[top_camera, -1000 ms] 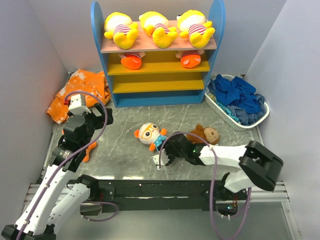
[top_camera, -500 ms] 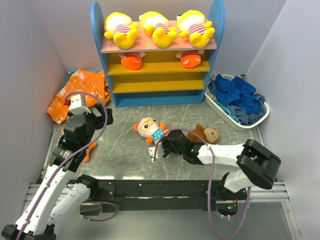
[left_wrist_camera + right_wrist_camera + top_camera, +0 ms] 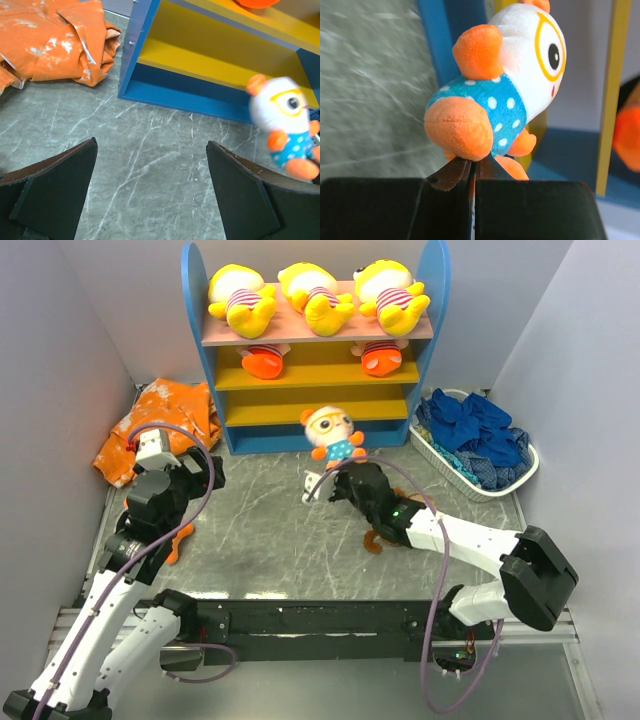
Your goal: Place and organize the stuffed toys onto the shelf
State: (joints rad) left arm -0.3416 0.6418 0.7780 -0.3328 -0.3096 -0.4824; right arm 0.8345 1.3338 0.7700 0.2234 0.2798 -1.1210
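1. Shelf (image 3: 270, 412): one unit, standing at the far side of the table (image 3: 260, 540). It has blue side panels, one pink top board and two yellow boards below it.
2. Basket (image 3: 500, 490): one, white, right of the shelf, filled with dark blue cloths (image 3: 475, 440).
3. Orange-and-white cloth (image 3: 160, 425): one, crumpled on the table left of the shelf.
4. Yellow toys (image 3: 315, 295): three, in red-white stripes, in a row across the pink top board.
5. Orange-limbed toys (image 3: 263, 360): two on the upper yellow board, one near each end.
6. Dotted-shirt toy (image 3: 332, 435): one. My right claw (image 3: 471, 172) is pinched tight on its underside and holds it head up, just in front of the lower part of the shelf and on no board. From above it covers part of the lower yellow board.
7. Brown toy (image 3: 372, 540): one, on the table. My right arm lies across it, so only an edge shows.
8. Orange piece (image 3: 180, 540): one, beside my left arm. I cannot tell what it is.
9. Left claw (image 3: 151, 145): spread wide, holding nothing, over bare table in front of the shelf's left corner.
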